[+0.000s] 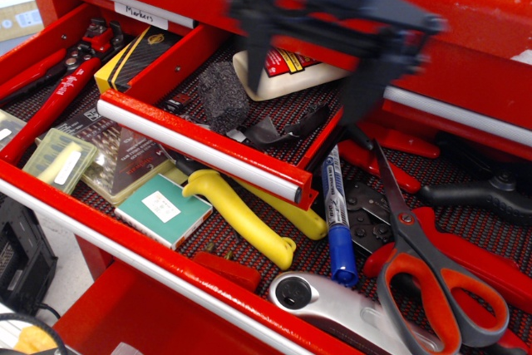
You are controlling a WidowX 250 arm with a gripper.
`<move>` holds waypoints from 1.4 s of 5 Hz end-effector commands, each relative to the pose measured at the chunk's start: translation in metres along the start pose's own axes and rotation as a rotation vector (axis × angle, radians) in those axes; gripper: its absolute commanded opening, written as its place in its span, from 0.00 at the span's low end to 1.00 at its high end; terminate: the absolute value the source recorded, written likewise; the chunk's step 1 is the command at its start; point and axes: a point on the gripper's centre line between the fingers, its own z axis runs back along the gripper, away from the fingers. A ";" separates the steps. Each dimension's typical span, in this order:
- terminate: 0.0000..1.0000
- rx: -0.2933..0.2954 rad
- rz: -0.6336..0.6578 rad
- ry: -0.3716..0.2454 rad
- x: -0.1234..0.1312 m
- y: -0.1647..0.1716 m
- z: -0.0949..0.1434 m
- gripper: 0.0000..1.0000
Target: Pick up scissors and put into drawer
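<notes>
The black robot gripper [312, 64], smeared by motion blur, hangs above the back of the narrow red metal drawer with the silver tubular bar handle and black mesh liner [199, 149]. Its two dark fingers [366, 81] point downward with a clear gap between them, so the jaws look spread and hold nothing, though the blur makes this a reading, not a certainty.

The large scissors with long silver blades and orange loop handles edged in grey rubber [420, 259] lie flat in the wider red drawer, down and to the right of the gripper in this view and apart from it. Their long axis runs from the blade tip, which points up toward the gripper's right finger, to the loops nearest the camera. The blades appear closed. They rest across red-handled pliers [465, 255], just beside a blue marker pen [337, 218] on the left. Judging from this, the gripper must travel toward the lower right and descend before grasping.
</notes>
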 end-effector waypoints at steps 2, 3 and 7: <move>0.00 -0.136 0.031 -0.098 -0.003 -0.073 -0.025 1.00; 0.00 -0.170 0.029 -0.097 0.001 -0.080 -0.041 1.00; 0.00 -0.255 0.007 -0.113 0.011 -0.090 -0.098 1.00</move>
